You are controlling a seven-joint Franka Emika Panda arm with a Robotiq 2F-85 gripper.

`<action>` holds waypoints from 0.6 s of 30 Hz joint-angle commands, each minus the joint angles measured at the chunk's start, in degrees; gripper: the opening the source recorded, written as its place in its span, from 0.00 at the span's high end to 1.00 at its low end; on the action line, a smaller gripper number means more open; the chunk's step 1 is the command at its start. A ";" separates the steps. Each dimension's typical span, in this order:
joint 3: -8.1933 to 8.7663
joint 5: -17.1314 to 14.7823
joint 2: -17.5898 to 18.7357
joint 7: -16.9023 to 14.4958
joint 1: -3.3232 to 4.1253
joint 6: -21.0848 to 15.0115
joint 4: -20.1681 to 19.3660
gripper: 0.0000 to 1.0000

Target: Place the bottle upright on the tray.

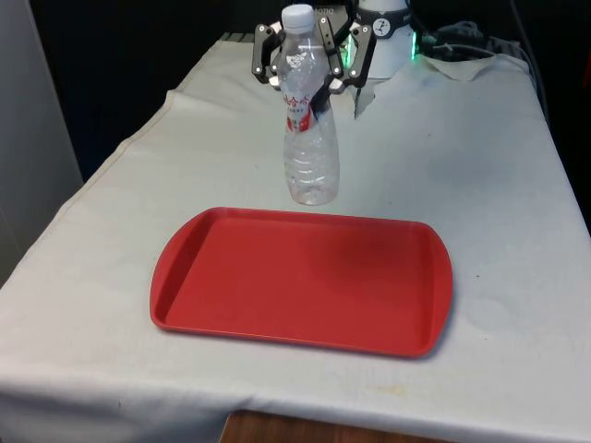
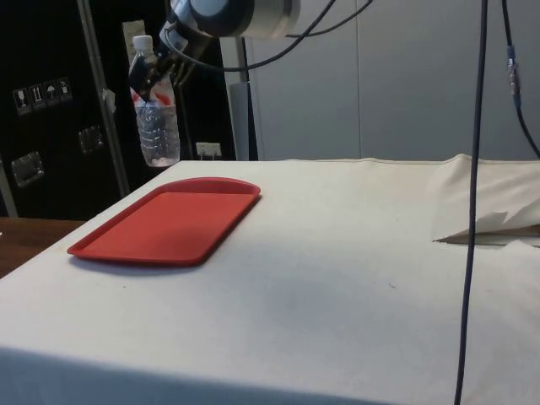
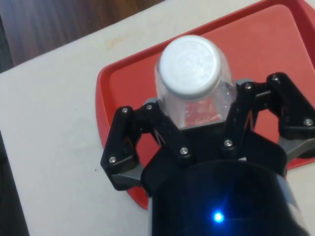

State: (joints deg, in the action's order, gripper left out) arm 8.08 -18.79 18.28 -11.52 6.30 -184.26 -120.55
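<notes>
Clear plastic bottle [image 1: 309,129] with white cap and red label, upright, held in the air by the gripper [image 1: 305,65]; fingers clamped on its upper part, around the shoulder and label band. In the front view, bottle base level with the far rim of the red tray [image 1: 305,281], hard to tell from there whether above the rim or just beyond it. In the side view, bottle [image 2: 157,105] clearly lifted, base well clear of the tray [image 2: 169,221], hanging over the tray's far end; gripper [image 2: 156,72] gripping just under the cap, arm reaching in from above.

From the wrist view, white cap [image 3: 192,61] seen end-on between the black fingers [image 3: 142,123], which press against the bottle [image 3: 197,101] from both sides; red tray [image 3: 123,93] directly beneath, its corner and rim showing against the white cloth [image 3: 54,118]. Brown wooden tabletop [image 3: 64,24] past the table edge.

Tray lying flat on the white cloth [image 1: 499,185] near the table's near edge, surface bare. Crumpled fold of cloth [image 2: 494,211] at the side view's right. Dark cable [image 2: 474,169] hanging down in the side view's foreground
</notes>
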 commanded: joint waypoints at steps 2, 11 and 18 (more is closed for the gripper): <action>-3.04 -0.46 -0.23 -0.80 -1.43 -0.92 0.29 1.00; -3.15 -0.34 0.34 -2.75 -1.66 -1.15 0.34 1.00; -3.27 -0.34 0.80 -4.41 -1.78 -1.20 0.40 1.00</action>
State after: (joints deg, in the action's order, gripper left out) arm 7.96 -18.79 19.42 -15.47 6.13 -184.89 -120.55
